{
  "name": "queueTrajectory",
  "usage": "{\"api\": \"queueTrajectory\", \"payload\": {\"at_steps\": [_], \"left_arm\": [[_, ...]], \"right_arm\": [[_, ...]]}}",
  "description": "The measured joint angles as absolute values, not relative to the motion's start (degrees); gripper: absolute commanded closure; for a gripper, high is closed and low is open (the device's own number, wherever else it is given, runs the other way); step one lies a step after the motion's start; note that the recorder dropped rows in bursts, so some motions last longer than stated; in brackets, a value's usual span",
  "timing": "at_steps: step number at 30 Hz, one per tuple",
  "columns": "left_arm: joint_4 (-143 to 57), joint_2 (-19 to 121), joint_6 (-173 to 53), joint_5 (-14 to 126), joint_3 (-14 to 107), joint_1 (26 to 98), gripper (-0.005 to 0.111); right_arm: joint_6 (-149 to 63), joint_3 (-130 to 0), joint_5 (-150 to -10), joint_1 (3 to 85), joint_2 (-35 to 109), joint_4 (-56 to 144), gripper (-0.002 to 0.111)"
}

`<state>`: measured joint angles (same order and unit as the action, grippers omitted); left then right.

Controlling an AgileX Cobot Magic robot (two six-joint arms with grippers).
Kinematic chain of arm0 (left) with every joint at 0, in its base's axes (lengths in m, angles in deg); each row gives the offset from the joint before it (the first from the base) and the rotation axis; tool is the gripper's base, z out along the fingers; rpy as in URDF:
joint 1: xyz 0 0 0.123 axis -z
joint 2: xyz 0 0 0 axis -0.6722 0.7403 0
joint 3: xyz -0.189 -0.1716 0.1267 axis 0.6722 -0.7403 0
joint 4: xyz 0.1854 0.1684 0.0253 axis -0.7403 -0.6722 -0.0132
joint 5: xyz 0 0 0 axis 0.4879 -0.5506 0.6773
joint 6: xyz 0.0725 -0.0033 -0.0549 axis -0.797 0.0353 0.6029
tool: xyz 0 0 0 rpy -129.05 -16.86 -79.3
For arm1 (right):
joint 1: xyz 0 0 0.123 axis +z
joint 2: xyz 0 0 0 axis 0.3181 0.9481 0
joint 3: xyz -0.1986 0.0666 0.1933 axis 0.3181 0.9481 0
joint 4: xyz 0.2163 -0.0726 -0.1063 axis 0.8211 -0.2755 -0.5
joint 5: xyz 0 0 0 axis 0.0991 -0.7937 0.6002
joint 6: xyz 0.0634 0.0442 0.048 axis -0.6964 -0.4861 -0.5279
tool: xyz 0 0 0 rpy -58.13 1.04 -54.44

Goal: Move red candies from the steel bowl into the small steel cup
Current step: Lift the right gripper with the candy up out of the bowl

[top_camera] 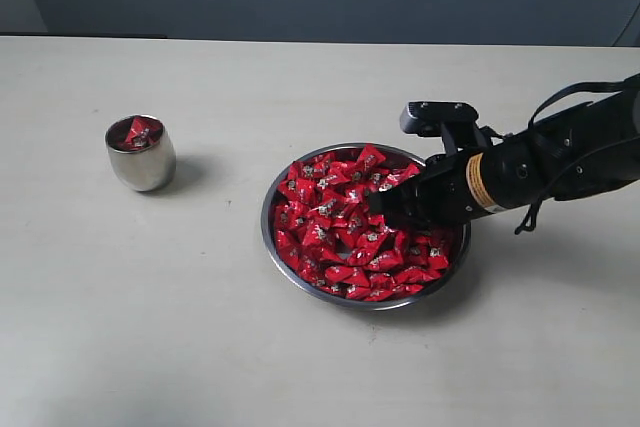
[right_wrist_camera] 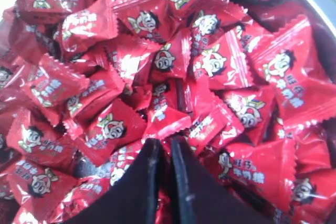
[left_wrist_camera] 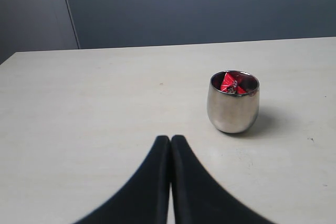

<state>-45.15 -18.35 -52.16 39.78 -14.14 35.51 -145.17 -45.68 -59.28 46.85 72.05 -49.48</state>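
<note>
Red candies (top_camera: pixel 340 232) in the steel bowl (top_camera: pixel 266 222) are met by the right hand (right_wrist_camera: pixel 161 141), fingers nearly together, presumably to pinch one; grip unconfirmed.

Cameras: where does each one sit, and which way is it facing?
Exterior view: raised, off the table, looking down at the steel bowl of red candies and the small steel cup; right arm reaches in, right gripper in the candies.
Left wrist view: low over the table, facing the cup past the shut left gripper.
Right wrist view: close over the bowl, looking down past the right gripper into the candies.
Shared: exterior and left wrist both show the cup.
</note>
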Motion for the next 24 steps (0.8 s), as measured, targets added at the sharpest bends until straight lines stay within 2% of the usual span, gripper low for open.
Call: {"api": "queueTrajectory", "payload": {"at_steps": [24], "left_arm": [[-45.2, -18.3, -52.2, 39.8, -14.1, 35.5, 0.106]], "right_arm": [[-145.4, -45.9, -61.9, 46.9, 65.1, -51.8, 0.109]]}}
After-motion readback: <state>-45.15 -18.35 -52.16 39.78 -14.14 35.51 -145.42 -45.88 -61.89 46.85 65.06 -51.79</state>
